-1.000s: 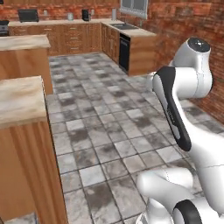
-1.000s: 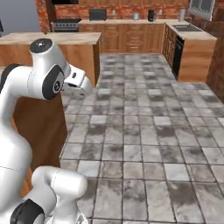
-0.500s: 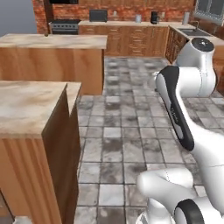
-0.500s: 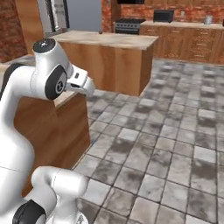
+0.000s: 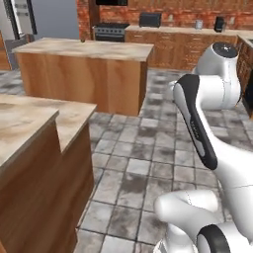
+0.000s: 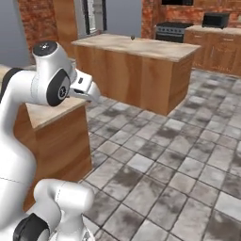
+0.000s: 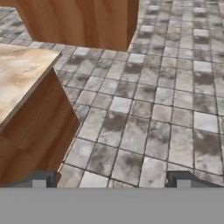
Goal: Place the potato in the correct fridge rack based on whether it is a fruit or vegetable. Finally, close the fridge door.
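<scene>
The gripper's (image 7: 111, 179) two dark finger tips (image 7: 39, 179) stood far apart at the bottom of the hand view, the jaws spread wide with nothing between them but grey stone floor tiles (image 7: 144, 109). The hand looked down over that floor, with the corner of a near wooden counter (image 7: 26, 87) and its pale mottled top at the left, and the wooden side of a kitchen island (image 7: 83, 22) across the top.

In the left base view the white arm (image 5: 207, 113) rose folded from the lower right, its dark-banded link bent above the base. The near counter (image 5: 34, 163) filled the lower left, and the island (image 5: 86, 74) stood beyond it, well apart across the tiled floor (image 5: 143, 163). A tiny dark speck (image 5: 82, 41) sat on the island's far edge; whether it was the potato could not be told at that size. Behind the island, at the upper left, a grey fridge door (image 5: 54, 20) panel showed, with what seemed an open gap and shelves (image 5: 20, 17) beside it. A black stove (image 5: 109, 32) and wooden cabinets (image 5: 192, 47) ran along the red brick back wall, with a dark microwave (image 5: 150, 19) on the counter.

In the right base view the arm's shoulder (image 6: 52, 80) stood at the left, the hand (image 6: 84, 87) pointing right and slightly down over the near counter (image 6: 52, 136). The island (image 6: 134, 70) lay ahead, the same small dark item (image 6: 133, 37) on its top.
</scene>
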